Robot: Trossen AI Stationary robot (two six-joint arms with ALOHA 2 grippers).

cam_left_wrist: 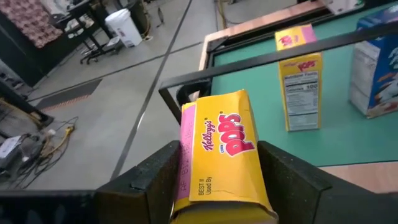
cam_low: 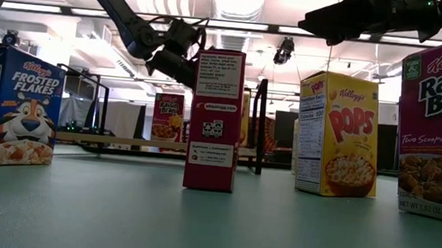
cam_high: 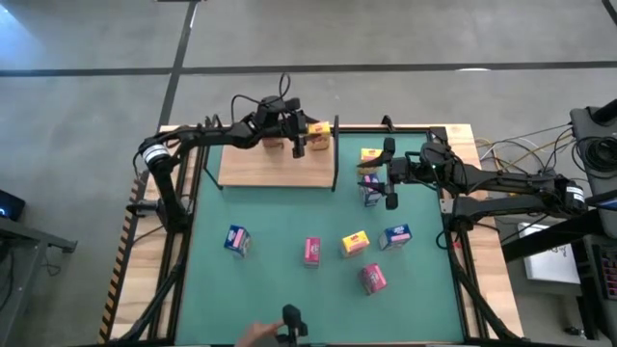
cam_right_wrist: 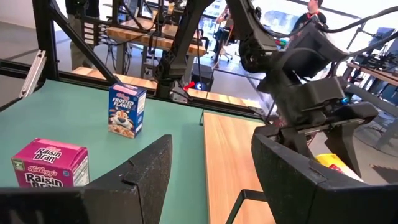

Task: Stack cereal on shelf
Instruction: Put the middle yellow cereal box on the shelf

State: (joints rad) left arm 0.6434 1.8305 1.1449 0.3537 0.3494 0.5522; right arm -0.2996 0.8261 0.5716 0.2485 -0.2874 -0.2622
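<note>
**Holding a Pops box over the shelf**

Spreading across the middle of the bench [cam_high: 463, 140] is a green mat [cam_high: 289, 289], with the light-wood shelf [cam_high: 260, 166] and its thin black posts lying at the far left part of it.

The left arm reaches over the shelf's far edge. The left gripper [cam_high: 307, 135] has its jaws closed on a yellow Pops box [cam_left_wrist: 221, 155], carried above the far right corner of the shelf. In the left wrist view the box lies tipped between the two dark fingers [cam_left_wrist: 146, 180], its logo facing up.

The right arm comes in from the right side of the bench. The right gripper [cam_high: 389, 173] hovers just right of the shelf, jaws half open with nothing between them.

A second yellow Pops box [cam_high: 370, 154] stands at the far edge of the mat near the right gripper, and a blue box [cam_high: 371, 193] stands just beside it.

Five more boxes stand apart on the near half of the mat: a blue Frosted Flakes box [cam_high: 236, 240] at left, a magenta box [cam_high: 312, 251], a third yellow Pops box [cam_high: 355, 244], another blue box [cam_high: 395, 236], and a Raisin Bran box [cam_high: 373, 279] nearest the front.

A person's hand [cam_high: 258, 333] shows at the near edge.
</note>
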